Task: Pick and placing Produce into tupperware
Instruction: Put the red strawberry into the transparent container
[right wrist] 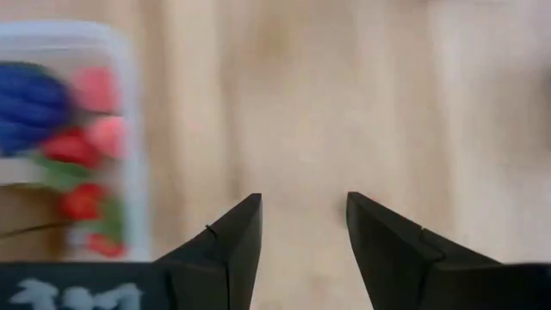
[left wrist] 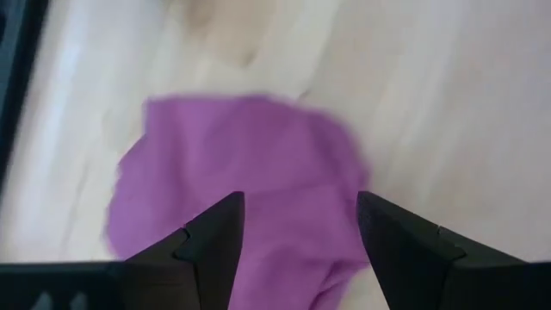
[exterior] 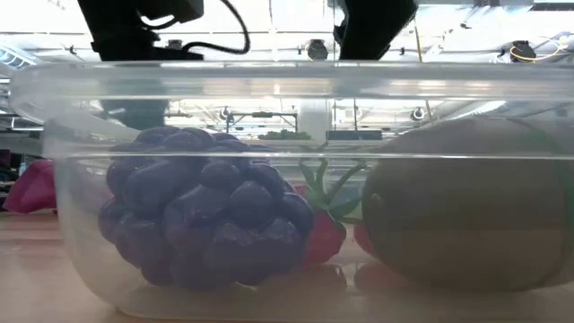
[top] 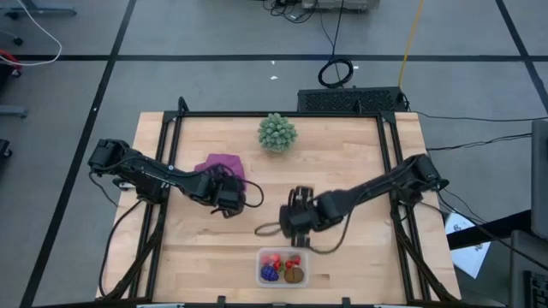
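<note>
All the produce I can find already sits inside the tupperware [top: 283,267] at the tabletop's [top: 360,162] near edge: the grape cluster [exterior: 202,220], the kiwi piece [exterior: 466,211] and red berries [right wrist: 82,146] between them. My right gripper [right wrist: 297,228] hangs just beside the tub with jaws open and empty; my left gripper [left wrist: 297,232], jaws also open, hovers over the purple cloth [left wrist: 237,185]. I judge placing done; next calls for checking for strays, then pulling both arms clear.

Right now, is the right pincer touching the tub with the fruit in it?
Apart. In the right wrist view the right pincer is open over bare wood, with a clear strip of table between its fingers and the clear tub off to the side.
</note>
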Robot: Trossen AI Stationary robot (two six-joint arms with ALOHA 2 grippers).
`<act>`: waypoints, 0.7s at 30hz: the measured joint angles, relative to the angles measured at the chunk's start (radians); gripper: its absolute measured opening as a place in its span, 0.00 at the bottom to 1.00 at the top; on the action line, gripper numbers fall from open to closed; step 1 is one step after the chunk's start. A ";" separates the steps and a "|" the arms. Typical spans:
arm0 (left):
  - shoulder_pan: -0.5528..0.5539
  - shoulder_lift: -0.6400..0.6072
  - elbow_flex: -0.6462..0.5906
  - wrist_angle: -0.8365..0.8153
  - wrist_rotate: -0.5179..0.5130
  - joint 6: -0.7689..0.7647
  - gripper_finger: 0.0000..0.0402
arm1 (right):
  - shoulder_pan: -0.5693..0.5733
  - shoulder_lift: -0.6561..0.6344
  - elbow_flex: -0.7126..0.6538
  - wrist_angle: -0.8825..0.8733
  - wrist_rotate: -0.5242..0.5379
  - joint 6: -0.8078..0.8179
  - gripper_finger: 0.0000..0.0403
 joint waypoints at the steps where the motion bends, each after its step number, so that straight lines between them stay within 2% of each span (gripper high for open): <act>1: 0.000 0.000 0.000 0.029 0.009 0.023 0.57 | -0.017 -0.005 0.000 -0.020 0.004 -0.008 0.40; 5: 0.000 0.000 0.000 0.131 0.033 0.113 0.57 | -0.085 -0.005 0.000 -0.072 -0.010 -0.032 0.40; 11: 0.008 0.000 0.000 0.126 -0.029 0.137 0.57 | -0.148 -0.005 -0.021 -0.099 -0.151 -0.033 0.40; 16: 0.033 0.000 0.000 0.146 -0.043 0.174 0.57 | -0.169 -0.005 -0.076 -0.142 -0.156 -0.035 0.40; 21: 0.058 0.000 0.000 0.178 -0.062 0.207 0.57 | -0.183 -0.005 -0.134 -0.109 -0.157 -0.056 0.40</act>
